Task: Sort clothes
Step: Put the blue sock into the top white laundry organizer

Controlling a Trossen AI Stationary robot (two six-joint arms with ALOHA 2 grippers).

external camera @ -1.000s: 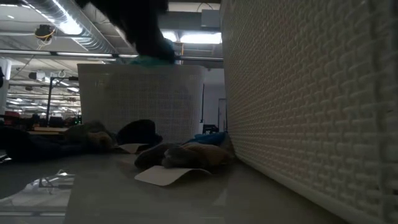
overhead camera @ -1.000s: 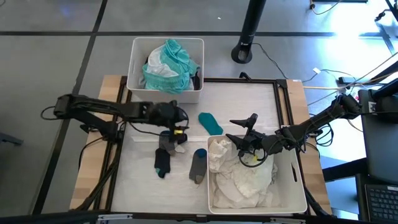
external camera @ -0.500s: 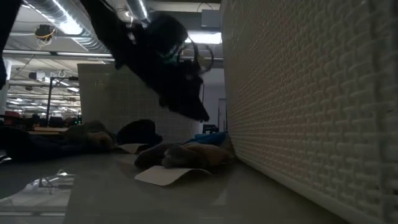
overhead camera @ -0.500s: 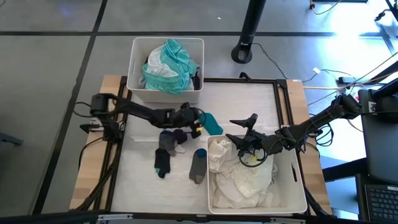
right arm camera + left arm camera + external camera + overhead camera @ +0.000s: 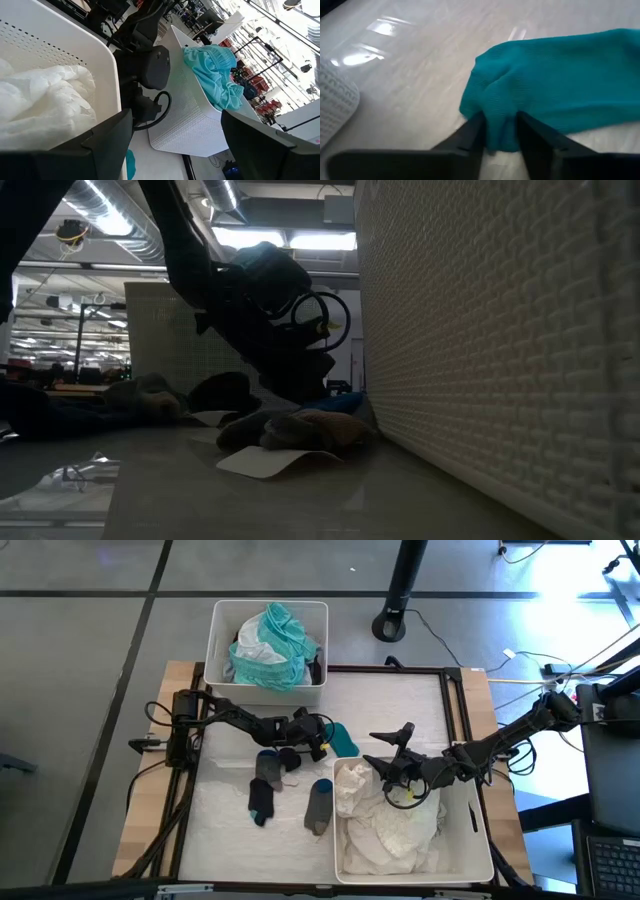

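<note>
**Sorting table: left gripper at the teal sock, right gripper over the near bin**

High view. The left gripper (image 5: 322,739) is at the table's middle, at the end of the teal sock (image 5: 337,736), which lies just beside the corner of the near white bin (image 5: 480,840). That bin holds white garments (image 5: 385,825). The right gripper (image 5: 397,762) hangs above them, fingers spread wide, holding nothing. The far white bin (image 5: 218,645) holds a teal-blue garment (image 5: 270,645) over dark cloth. Loose on the table (image 5: 400,705): a dark sock (image 5: 262,802), a grey sock (image 5: 319,805), and a small dark and pale heap (image 5: 280,762).

Low view. The left gripper reaches down to the table by the near bin's wall (image 5: 500,350); the grey sock's blue cuff shows beneath it.

Left wrist view. Both fingers (image 5: 470,137) pinch a bunched fold at the teal sock's end (image 5: 555,95); the rest lies flat on the table.

Right wrist view. The right gripper's fingers (image 5: 107,135) stand far apart above the white garments; the far bin with its teal-blue garment (image 5: 212,72) stands beyond.
</note>
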